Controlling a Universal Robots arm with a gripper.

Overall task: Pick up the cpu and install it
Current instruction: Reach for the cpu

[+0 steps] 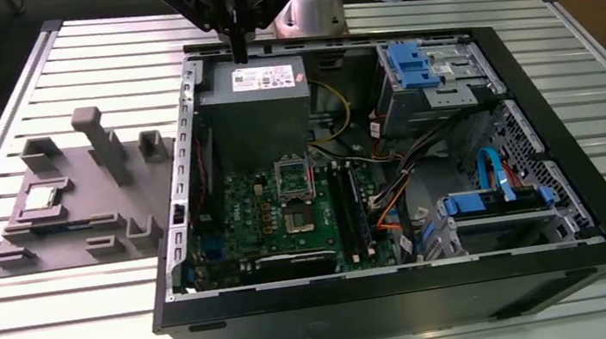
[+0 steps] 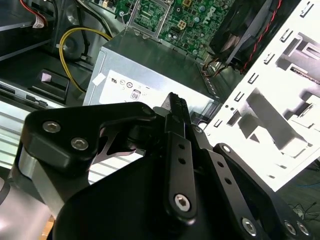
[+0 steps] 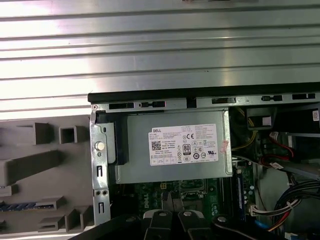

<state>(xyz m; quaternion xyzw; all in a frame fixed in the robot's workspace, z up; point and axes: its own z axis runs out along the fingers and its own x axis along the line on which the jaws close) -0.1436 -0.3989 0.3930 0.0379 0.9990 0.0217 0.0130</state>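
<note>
gripper [image 1: 239,54] hangs over the power supply [image 1: 252,89] inside the open case [image 1: 412,303], fingers pressed together, holding nothing. cpu [image 1: 43,197] lies flat in a recess of the grey fixture [image 1: 103,233] on the exterior view's left, well apart from the gripper. judgement: the pick-up wants a vertical, square approach and a level hold on the chip's thin edges only. cpu top pale smooth metal, square; fixture matte plastic with upright posts; socket [image 1: 296,189] a rectangular metal frame, dark centre.
</note>
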